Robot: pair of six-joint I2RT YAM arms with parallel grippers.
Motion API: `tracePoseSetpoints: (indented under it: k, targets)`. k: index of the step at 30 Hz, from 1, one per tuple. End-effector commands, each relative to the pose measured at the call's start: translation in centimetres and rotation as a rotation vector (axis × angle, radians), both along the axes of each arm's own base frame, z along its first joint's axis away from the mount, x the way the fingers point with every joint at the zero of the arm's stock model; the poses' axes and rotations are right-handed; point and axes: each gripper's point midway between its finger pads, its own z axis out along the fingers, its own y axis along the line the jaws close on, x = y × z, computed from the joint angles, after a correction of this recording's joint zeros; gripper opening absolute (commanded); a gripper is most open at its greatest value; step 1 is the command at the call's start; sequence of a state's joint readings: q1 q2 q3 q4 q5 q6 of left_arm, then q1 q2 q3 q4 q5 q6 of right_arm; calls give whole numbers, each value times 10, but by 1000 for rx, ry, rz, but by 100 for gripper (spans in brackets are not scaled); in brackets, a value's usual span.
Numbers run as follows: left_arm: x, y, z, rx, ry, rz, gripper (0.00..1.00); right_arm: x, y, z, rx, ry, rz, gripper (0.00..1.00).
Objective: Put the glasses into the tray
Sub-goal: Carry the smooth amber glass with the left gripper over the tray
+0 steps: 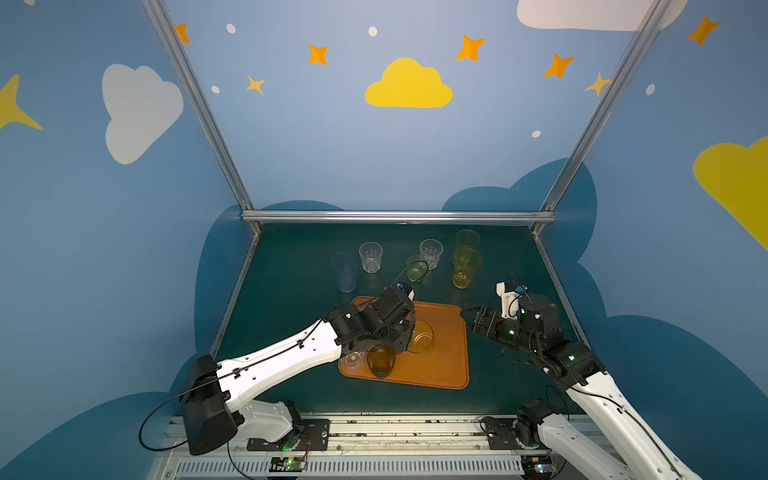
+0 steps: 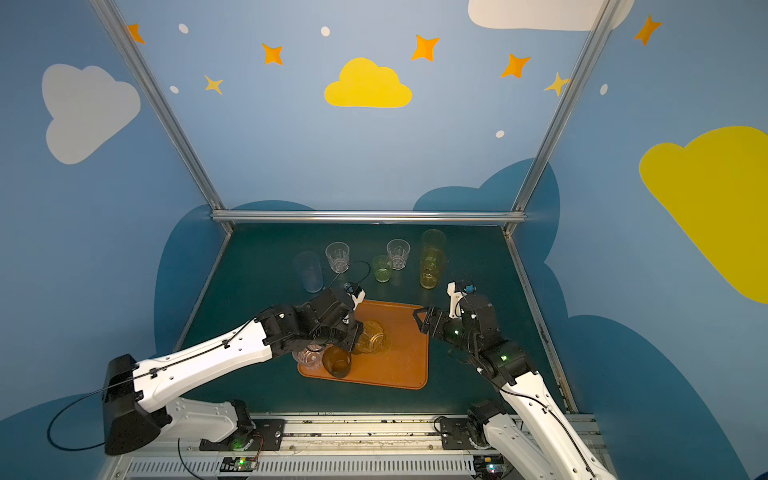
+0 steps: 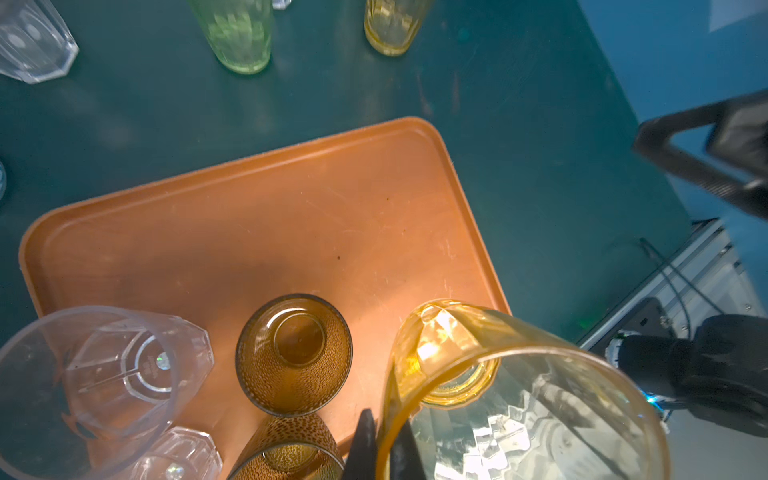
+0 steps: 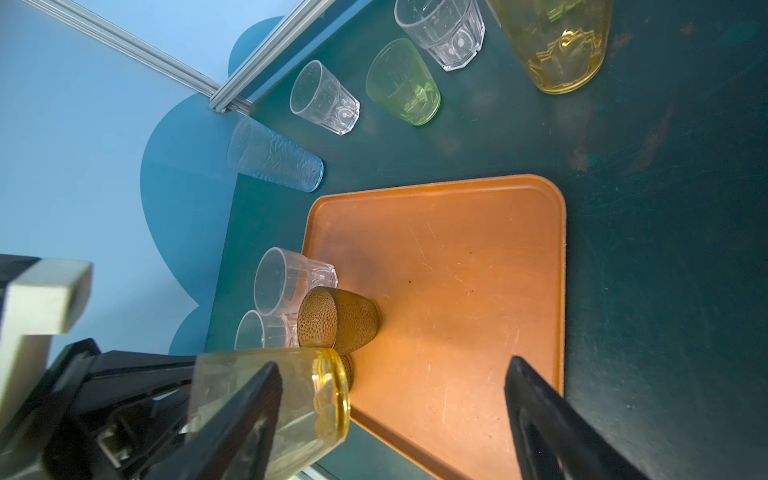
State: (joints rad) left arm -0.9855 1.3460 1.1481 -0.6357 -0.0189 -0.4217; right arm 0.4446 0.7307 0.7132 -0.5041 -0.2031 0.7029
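Fingers (image 3: 362, 446) of left gripper (image 3: 380, 451) clamp amber glass (image 3: 523, 399) rim; set upright on tray (image 3: 332, 199) ahead, off brown glass (image 3: 294, 353); right gripper (image 4: 394, 363) spread, empty.

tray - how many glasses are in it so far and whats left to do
Done: two clear glasses and two brown glasses stand on the tray. In hand: the left gripper is shut on the rim of an amber glass over the tray; the right gripper is open and empty. Left: six on the table, a bluish glass, two clear tumblers, a green glass and two yellow glasses.
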Motion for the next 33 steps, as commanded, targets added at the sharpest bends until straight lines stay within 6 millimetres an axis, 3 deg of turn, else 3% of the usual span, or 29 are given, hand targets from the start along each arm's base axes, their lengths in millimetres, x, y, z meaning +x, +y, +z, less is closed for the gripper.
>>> tracePoseSetpoints:
  k: [1,15,33]
  targets:
    - [-5,0,-6,28,6,-27,4,-2,-1,-5,0,29,0,83]
    - [-14,-3,-36,89,72,-48,4,2,0,-8,0,47,0,83]
    - [-19,-1,-55,173,88,-59,4,5,-1,-13,0,56,-5,83]
